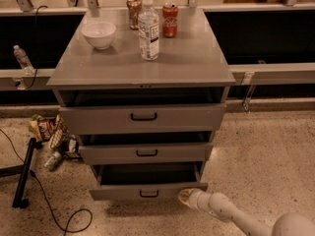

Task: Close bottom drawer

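In the one view, the grey desk filled the middle of the frame. A bowl, a bottle and two cans stood on its top, toward the upper edge. All three drawers stood out a little from the frame of the desk.

The bottom drawer sat in the lower middle of the frame. It was out farther than the middle drawer just above it, with its dark inside showing behind the shallow front. Its small black handle was at the centre of that front.

The claw was low in the frame, right of centre, at the right end of the bottom drawer's front and seemingly against it. The pale arm ran off to the lower right corner. I could not tell whether the claw was apart or together.

I judged this to be the pushing step, with the drawer partly in and the job not finished. The next move called for a steady shove straight back, toward the top of the frame. Since the contact was off to one end, the drawer might skew on its runners, so a push nearer the handle would be safer.
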Motion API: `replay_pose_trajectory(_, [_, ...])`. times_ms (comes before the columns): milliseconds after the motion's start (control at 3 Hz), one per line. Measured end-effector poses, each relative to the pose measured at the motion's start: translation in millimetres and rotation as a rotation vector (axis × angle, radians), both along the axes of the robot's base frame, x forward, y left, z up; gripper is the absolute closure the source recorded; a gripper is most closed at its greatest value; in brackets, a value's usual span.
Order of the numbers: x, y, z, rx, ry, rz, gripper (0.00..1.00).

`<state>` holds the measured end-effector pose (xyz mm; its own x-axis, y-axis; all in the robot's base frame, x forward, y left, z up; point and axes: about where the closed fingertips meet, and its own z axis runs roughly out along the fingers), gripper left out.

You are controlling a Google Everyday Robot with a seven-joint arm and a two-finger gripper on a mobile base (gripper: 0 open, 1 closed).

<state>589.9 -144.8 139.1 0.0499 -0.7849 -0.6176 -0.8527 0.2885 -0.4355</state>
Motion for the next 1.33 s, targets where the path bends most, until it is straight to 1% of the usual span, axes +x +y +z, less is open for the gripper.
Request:
replay_pose_trajectory(333, [22.4, 0.0, -6.1, -0.001, -0.011, 0.006, 1.0])
replay_pose_trajectory(667, [45.9, 5.0, -11.3, -0.006, -0.018, 0.024, 1.0])
replay_pose_trajectory(1000, [61.1, 8.2, -12.9, -0.007, -0.028, 0.035, 1.0])
replay_pose_trajectory(1333, [70.9, 10.0, -12.1, -0.012, -0.037, 0.035, 1.0])
